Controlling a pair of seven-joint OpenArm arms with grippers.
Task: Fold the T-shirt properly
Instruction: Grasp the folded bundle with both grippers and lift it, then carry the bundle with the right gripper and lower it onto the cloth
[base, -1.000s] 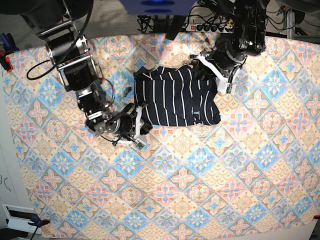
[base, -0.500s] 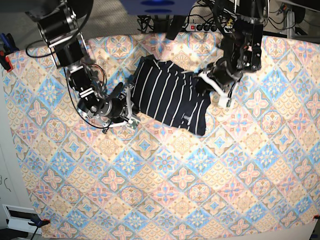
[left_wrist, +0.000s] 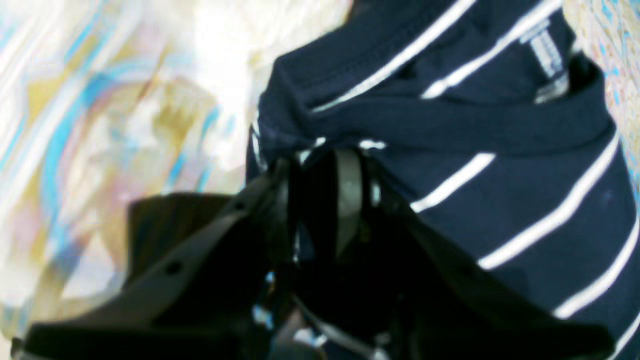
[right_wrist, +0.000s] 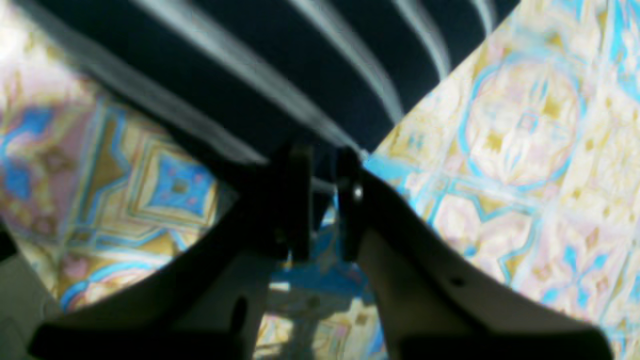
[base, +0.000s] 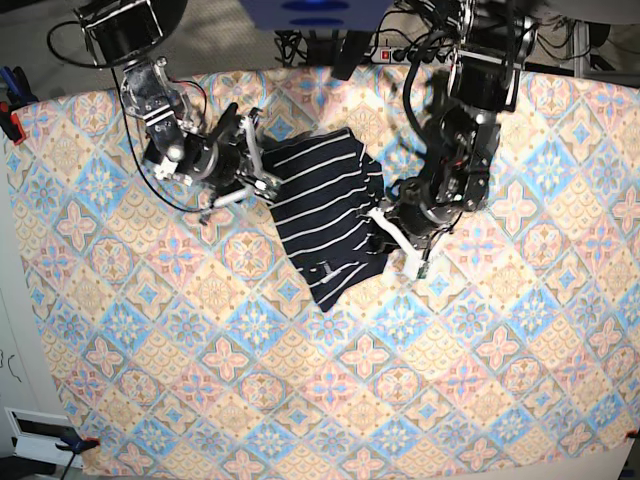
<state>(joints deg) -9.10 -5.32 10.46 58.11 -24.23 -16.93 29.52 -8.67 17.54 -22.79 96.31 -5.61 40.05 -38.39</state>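
The T-shirt (base: 325, 215) lies folded into a dark, white-striped bundle toward the far middle of the patterned tablecloth (base: 480, 370), slanting from the upper left down to a corner that points at the near side, with a small label showing near that low end. The right gripper (base: 253, 160) pinches the shirt's upper left edge, its jaws drawn in narrow on the cloth as the wrist view shows (right_wrist: 322, 165). The left gripper (base: 392, 240) clamps the opposite edge on the shirt's right side, its jaws likewise narrow with a gathered fold of striped fabric bunched between them (left_wrist: 325, 170).
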